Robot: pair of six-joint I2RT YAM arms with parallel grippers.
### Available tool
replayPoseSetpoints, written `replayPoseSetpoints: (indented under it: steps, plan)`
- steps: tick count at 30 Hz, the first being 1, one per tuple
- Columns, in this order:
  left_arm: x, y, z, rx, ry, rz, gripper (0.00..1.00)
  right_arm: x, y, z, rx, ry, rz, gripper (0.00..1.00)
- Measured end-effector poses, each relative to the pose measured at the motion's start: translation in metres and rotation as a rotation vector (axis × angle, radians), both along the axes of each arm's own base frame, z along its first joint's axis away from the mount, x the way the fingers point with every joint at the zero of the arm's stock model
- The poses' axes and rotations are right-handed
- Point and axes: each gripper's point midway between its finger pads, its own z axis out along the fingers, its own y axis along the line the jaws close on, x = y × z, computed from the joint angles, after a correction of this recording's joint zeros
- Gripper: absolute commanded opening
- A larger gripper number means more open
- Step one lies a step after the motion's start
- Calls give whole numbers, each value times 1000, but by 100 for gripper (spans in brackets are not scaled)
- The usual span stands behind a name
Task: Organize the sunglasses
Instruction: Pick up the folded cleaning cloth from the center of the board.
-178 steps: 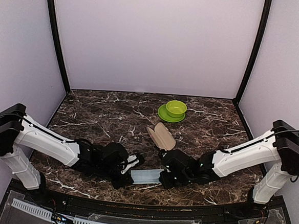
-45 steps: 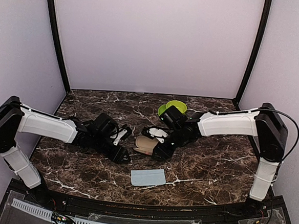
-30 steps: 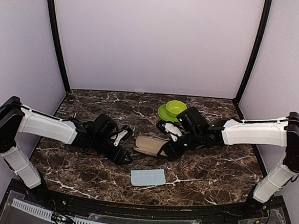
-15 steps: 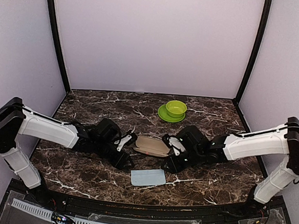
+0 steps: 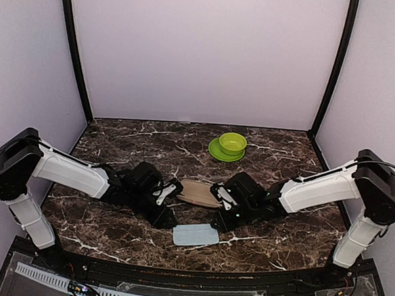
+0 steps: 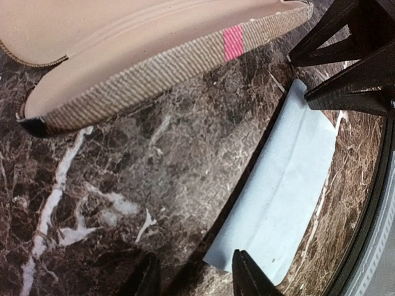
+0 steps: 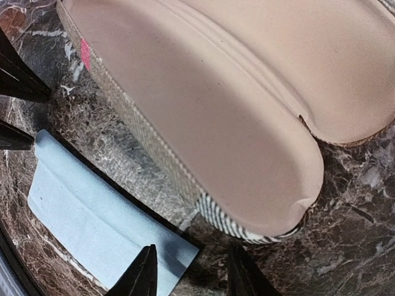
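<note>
Top external view: a dark marble worktop (image 5: 116, 149) carries an open tan sunglasses case (image 5: 196, 192) at its middle, looking empty; no sunglasses show anywhere. A pale blue cloth (image 5: 196, 234) lies just in front, toward the near edge. Left fingers (image 6: 247, 280) and right fingers (image 7: 143, 276) flank the case, spread and holding nothing, each over a cloth corner. Crowded so close, they could strike each other, bump the case, or skid on stone and miss the thin cloth.
</note>
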Motion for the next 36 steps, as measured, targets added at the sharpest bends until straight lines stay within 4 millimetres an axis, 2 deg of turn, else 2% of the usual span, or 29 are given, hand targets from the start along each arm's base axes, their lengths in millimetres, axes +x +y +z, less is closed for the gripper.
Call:
replayPoseSetpoints:
  steps: [6, 13, 31, 36]
  plan:
    - [-2, -2, -2, 0, -2, -12, 38, 2, 5, -1, 7, -9, 15, 30]
    - [-2, -4, -3, -8, 1, -19, 32, 2, 7, -2, 6, -12, 32, 23]
    - [-7, -9, -5, -23, 20, -41, 20, 1, 9, -3, 5, -11, 43, 14]
    - [-7, -11, -6, -28, 24, -46, 14, 1, 10, -4, 5, -10, 43, 11]
